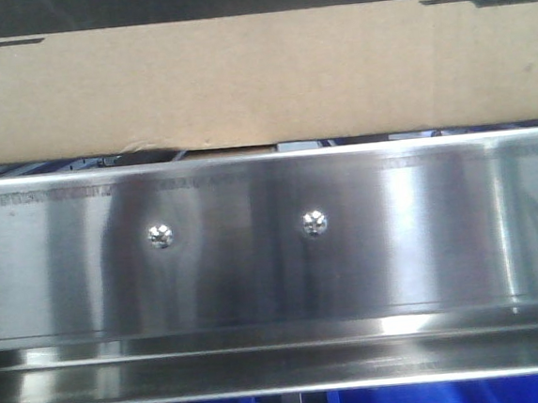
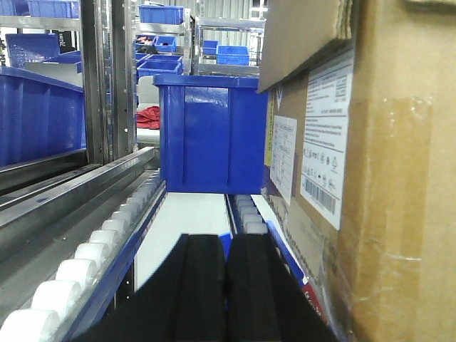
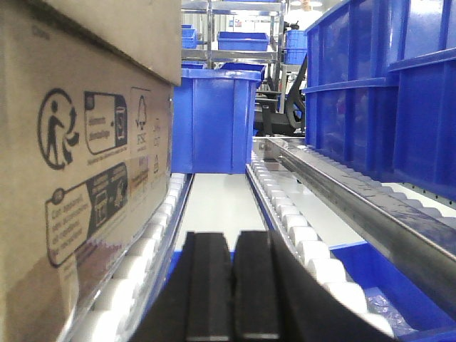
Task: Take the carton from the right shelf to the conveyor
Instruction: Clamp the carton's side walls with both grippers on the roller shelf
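Left wrist-mounted view puts the carton (image 2: 399, 178) at the right edge of the frame, just beside the left pincer (image 2: 226, 246), pads pressed together on nothing. From the right wrist it fills the left edge, beside the right pincer (image 3: 233, 246), likewise closed and empty. So the box sits between both arms, equally near, on the right shelf (image 1: 273, 248), long side across the front view.

Open lanes flank the carton (image 2: 399, 178), bounded by roller rails (image 2: 107, 235); a blue bin (image 2: 210, 132) blocks each far end.
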You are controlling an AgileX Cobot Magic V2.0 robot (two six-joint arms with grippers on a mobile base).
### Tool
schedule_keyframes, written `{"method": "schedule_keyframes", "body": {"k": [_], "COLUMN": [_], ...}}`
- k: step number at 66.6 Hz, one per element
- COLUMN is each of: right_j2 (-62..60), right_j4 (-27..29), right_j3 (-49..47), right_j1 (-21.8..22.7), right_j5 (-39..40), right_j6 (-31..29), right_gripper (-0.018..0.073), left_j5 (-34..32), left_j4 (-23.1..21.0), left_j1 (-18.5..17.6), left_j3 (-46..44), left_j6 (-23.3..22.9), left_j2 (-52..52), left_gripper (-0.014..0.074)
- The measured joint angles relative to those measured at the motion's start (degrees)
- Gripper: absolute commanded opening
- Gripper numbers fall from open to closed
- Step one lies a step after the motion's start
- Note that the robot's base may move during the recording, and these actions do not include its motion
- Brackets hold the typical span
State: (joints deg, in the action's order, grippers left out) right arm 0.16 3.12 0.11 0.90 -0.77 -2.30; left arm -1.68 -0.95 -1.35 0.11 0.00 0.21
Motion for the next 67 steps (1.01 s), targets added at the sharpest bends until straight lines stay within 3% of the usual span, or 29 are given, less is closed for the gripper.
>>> {"method": "schedule_keyframes", "body": {"k": [59, 67], "right_j2": [0.0, 0.0], "right_j4": [0.0, 0.0], "right_j3": [0.0, 0.0], "right_j1": [0.0, 0.0], "right_j5": [0.8, 7.3], "right_j6": [0.0, 0.0], "right_gripper": [-0.0075, -0.0075], "left_j5": [-0.3, -6.0], "left_j4": [0.0, 0.0], "left_j1": [0.0, 0.0], "left_j3": [0.0, 0.1], "left_j6": [0.0, 0.0], "left_j2": [0.0, 0.0], "left_gripper": [-0.0018, -0.0018]}}
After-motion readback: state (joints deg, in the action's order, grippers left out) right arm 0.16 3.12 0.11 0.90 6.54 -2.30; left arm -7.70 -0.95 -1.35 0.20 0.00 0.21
